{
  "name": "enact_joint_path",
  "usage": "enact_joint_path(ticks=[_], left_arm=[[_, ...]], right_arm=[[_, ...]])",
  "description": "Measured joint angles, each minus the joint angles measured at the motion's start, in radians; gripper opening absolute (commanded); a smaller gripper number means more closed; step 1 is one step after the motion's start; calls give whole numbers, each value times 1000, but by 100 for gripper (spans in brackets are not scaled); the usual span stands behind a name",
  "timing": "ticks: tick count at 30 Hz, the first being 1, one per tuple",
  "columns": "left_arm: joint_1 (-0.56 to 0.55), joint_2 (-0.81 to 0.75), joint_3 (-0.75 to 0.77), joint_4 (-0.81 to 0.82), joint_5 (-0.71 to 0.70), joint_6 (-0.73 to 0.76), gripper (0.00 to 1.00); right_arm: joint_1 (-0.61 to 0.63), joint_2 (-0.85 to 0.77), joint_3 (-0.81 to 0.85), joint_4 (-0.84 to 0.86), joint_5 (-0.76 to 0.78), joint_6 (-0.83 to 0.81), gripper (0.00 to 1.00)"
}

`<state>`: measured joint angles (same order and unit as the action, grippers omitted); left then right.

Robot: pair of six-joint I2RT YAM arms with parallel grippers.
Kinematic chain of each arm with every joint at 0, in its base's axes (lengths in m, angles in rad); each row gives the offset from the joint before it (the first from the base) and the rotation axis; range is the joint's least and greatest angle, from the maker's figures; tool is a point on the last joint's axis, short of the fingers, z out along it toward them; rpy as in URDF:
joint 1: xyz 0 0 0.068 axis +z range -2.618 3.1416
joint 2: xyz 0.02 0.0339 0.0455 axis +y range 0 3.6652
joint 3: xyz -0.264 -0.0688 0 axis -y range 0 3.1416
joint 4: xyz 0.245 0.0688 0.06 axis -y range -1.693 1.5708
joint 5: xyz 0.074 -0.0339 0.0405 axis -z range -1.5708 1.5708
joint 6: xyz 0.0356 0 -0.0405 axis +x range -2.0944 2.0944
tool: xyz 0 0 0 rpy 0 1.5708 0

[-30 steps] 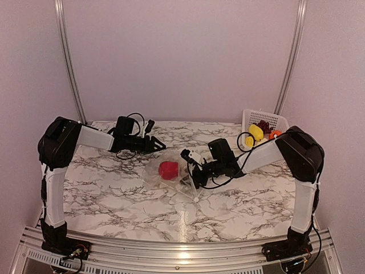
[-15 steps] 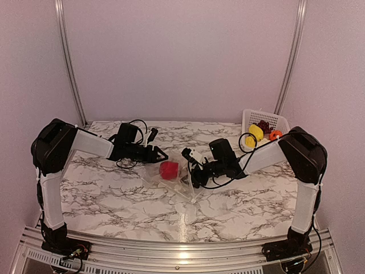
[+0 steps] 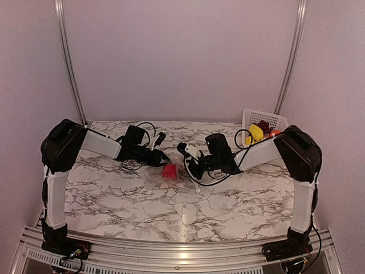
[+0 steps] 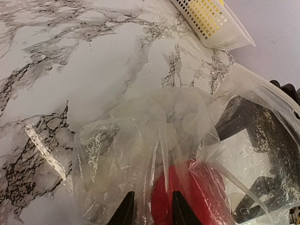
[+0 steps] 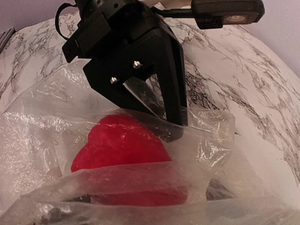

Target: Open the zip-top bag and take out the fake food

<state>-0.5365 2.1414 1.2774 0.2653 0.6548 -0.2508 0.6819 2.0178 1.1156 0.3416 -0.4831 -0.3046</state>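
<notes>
The clear zip-top bag (image 3: 171, 174) lies crumpled mid-table with one red piece of fake food (image 3: 169, 172) inside. My left gripper (image 3: 161, 160) is at the bag's left edge. In its wrist view its fingertips (image 4: 126, 212) stand a narrow gap apart, with a thin fold of bag film (image 4: 145, 154) and part of the red piece between them and the rest of it to their right. My right gripper (image 3: 187, 165) faces it from the right. Its fingers show as dark shapes through the film (image 5: 220, 190), wide apart, with the red piece (image 5: 126, 145) ahead of them.
A white lattice basket (image 3: 275, 119) stands at the back right corner and holds yellow (image 3: 256, 132), dark purple (image 3: 263, 124) and orange-red (image 3: 275, 134) toy pieces. The basket's corner (image 4: 211, 23) shows at the top of the left wrist view. Loose cables hang by both wrists.
The left gripper has moved right up to the bag and its jaws have narrowed. The right gripper has shifted back and left and opened wider. The bag and red piece are in about the same place.
</notes>
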Motion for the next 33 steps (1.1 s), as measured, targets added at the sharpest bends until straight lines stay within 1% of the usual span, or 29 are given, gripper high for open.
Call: enact_joint_path(ticks=[9,12,16,20,23,29,33], left_arm=[[-6,44,40,-2,52,2,18],[-8,50,60,-2,63,0,15],[-10,52,70,0,70,-7,9],[-6,52,68,3,69,-14,1],[9,50,37,37,68,-31,0],[74,24,-50,75,57,-64,0],[100,-2,-70,89,50,-68,0]], right_arm=[[0,55,40,-48,-124,-40,85],[1,68,60,-74,-158,-48,85],[2,92,92,-91,-181,-55,75],[4,94,93,-95,-180,-62,63],[5,89,79,-88,-173,-67,54],[6,18,-7,-86,-147,-59,45],[8,-31,-48,-88,-128,-55,43]])
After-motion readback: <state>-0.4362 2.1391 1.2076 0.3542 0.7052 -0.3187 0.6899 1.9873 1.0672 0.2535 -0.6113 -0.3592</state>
